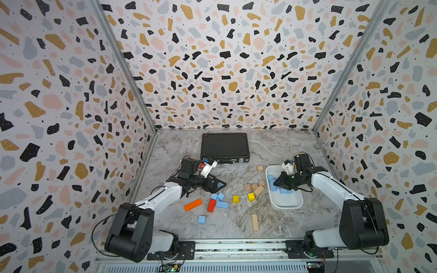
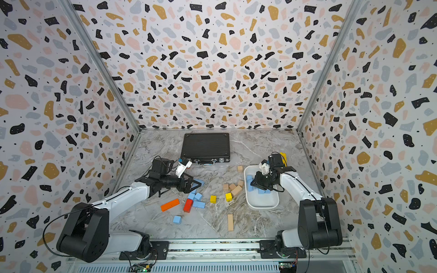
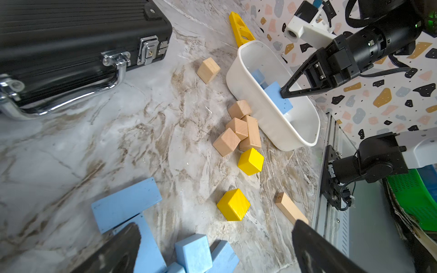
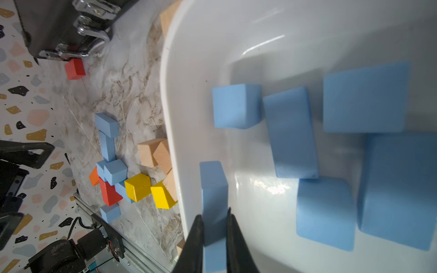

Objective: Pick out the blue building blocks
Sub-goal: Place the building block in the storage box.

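Blue blocks (image 4: 290,132): five lie in the white tub (image 1: 287,203). A sixth, a bar (image 4: 212,184), is pinched in the right end effector (image 4: 214,216), jaws narrow on it, inside the tub's rim (not let go yet).

Roughly half a dozen more are on the bench (image 1: 179,223), well apart from the tub. A cluster (image 1: 221,201) sits past the yellow cubes (image 1: 251,196), touching the red block (image 1: 211,205). One lone cube (image 1: 201,219) is further out.

Left end effector (image 1: 223,184) hangs wide and empty by that cluster. Tan blocks (image 1: 256,188) sit just beside the tub wall and don't belong in it.

My read: about halfway. Drop this bar, then clear the cluster.
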{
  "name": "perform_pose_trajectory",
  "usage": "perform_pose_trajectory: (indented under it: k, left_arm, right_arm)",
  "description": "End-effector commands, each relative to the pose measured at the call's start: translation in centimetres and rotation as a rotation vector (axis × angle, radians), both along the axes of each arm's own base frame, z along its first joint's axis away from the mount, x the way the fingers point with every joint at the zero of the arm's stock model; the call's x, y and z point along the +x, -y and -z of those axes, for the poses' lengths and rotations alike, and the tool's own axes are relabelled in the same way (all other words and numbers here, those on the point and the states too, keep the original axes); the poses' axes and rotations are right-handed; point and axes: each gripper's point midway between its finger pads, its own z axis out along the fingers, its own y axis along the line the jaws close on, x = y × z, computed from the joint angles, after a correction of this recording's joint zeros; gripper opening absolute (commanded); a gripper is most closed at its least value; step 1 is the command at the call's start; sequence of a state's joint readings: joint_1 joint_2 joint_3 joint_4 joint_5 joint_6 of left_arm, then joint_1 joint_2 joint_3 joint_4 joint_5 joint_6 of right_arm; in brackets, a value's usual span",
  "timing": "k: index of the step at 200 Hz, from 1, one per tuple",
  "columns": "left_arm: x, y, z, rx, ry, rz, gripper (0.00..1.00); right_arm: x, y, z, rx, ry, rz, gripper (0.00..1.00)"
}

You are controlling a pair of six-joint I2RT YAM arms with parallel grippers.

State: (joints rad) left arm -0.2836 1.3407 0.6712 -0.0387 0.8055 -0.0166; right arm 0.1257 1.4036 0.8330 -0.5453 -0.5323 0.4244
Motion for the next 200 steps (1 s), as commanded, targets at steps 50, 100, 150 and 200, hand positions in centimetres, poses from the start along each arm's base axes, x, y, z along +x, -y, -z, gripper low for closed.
perform_pose_trajectory:
  k: [50, 100, 150, 200]
  left_arm:
    - [0.7, 0.1, -1.1, 0.020, 0.054, 0.012, 1.00]
    - [0.7, 0.1, -1.2, 0.029, 0.065, 0.022, 1.00]
    - [0.5, 0.1, -1.0, 0.030, 0.059, 0.024, 1.00]
    - [0.6, 0.0, -1.0, 0.032, 0.059, 0.021, 1.00]
  right_arm:
    - [0.8, 0.1, 2.1, -0.019, -0.020, -0.008, 0.07]
    - [1.4, -0.8, 2.7, 0.039, -0.034, -0.015, 0.09]
    - [1.1, -0.5, 3.9, 0.009, -0.072, -0.029, 0.15]
    - [1.0, 0.6, 4.0, -0.077, -0.095, -0.042, 0.25]
